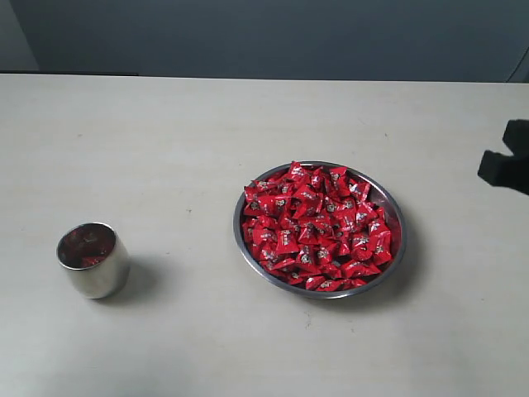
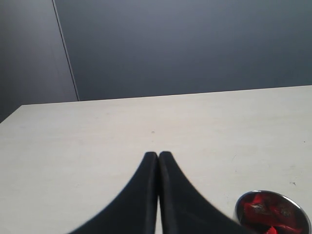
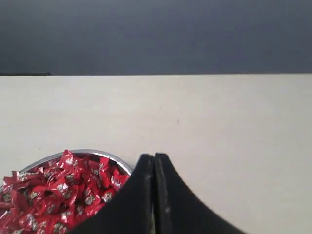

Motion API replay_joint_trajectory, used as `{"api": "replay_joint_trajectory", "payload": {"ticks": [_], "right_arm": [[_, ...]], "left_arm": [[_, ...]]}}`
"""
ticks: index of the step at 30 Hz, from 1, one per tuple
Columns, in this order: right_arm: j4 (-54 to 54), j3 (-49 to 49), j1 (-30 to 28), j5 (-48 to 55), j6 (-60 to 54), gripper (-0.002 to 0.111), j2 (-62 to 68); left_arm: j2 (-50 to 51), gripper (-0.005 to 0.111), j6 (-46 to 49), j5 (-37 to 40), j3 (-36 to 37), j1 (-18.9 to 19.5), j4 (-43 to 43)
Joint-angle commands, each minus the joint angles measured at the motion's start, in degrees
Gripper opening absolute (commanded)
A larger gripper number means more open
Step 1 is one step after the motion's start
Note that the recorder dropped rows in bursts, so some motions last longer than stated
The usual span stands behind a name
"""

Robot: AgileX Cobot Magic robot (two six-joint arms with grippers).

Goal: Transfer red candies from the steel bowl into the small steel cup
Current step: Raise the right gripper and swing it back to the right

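Few red candies [image 1: 318, 227] had reached the small steel cup [image 1: 99, 277] near the table's left edge. Most lay heaped in the steel bowl [image 1: 397, 236] right of centre. The left gripper [image 2: 158, 155] and right gripper [image 3: 154, 157] had their jaws together, holding nothing.

Shiny red candies [image 1: 318, 227] heap the steel bowl [image 1: 393, 211]; the small steel cup [image 1: 95, 277] stands upright well apart.
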Motion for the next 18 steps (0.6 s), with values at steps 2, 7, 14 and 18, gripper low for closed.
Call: {"api": "replay_joint_trajectory", "payload": {"ticks": [2,7,14,18], "right_arm": [[-0.88,5.66,-0.32,-2.29,6.82,-0.001,-4.94],[-2.78,6.22,-0.32,-7.96,6.82,-0.001,-5.37],[-3.01,3.05,-0.32,-12.31,4.98,-0.001,5.21],[-3.01,-2.34,-0.32,-14.34,-1.45,-0.001,14.40]], "left_arm": [[-0.26,0.000,-0.07,-0.33,0.22,0.03,0.06],[-0.26,0.000,-0.07,-0.33,0.22,0.03,0.06],[-0.26,0.000,-0.07,-0.33,0.22,0.03,0.06],[-0.26,0.000,-0.07,-0.33,0.22,0.03,0.06]]}}
